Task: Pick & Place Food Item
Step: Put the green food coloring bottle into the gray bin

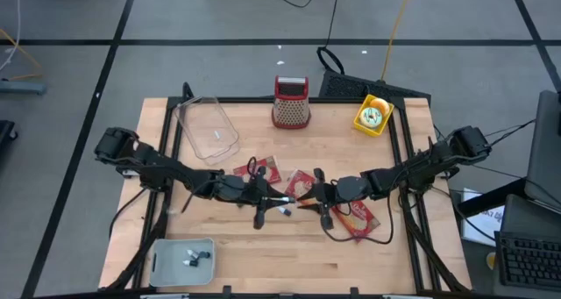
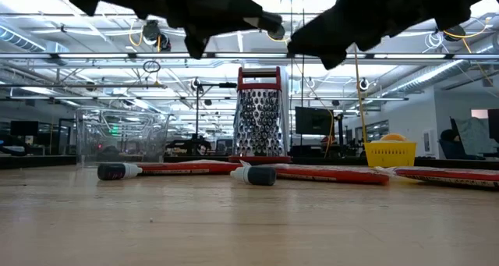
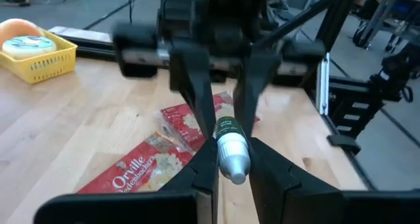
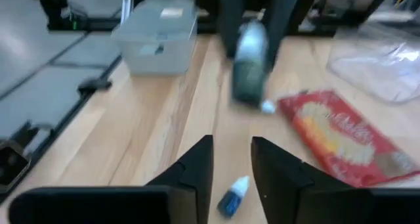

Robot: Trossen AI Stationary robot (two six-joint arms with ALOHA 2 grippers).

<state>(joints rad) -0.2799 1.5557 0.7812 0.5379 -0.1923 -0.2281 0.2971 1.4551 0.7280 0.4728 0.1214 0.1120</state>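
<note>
Small tube with a silvery-white cap and green label [image 3: 230, 148]: pinched between the fingers of the left claw [image 1: 267, 196], lifted clear of the wooden surface [image 1: 263, 255] near its middle.
Long axis: runs along the left claw's fingers, with the cap end back toward that wrist and the green end pointing ahead at the other arm.
Left claw: closed on the tube's sides.
Right claw [image 4: 231, 142]: facing the left claw nose to nose, just beyond the tube's green end. Its fingers stand apart and hold nothing.
Under the claws: red printed popcorn packets [image 3: 141, 165] lie flat, and a small blue-and-white tube [image 4: 233, 194] lies just ahead of the right claw.
Likely drop point: the grey plastic bin [image 1: 158, 262], behind the left claw on that arm's side. The left arm is the nearer carrier.
</note>
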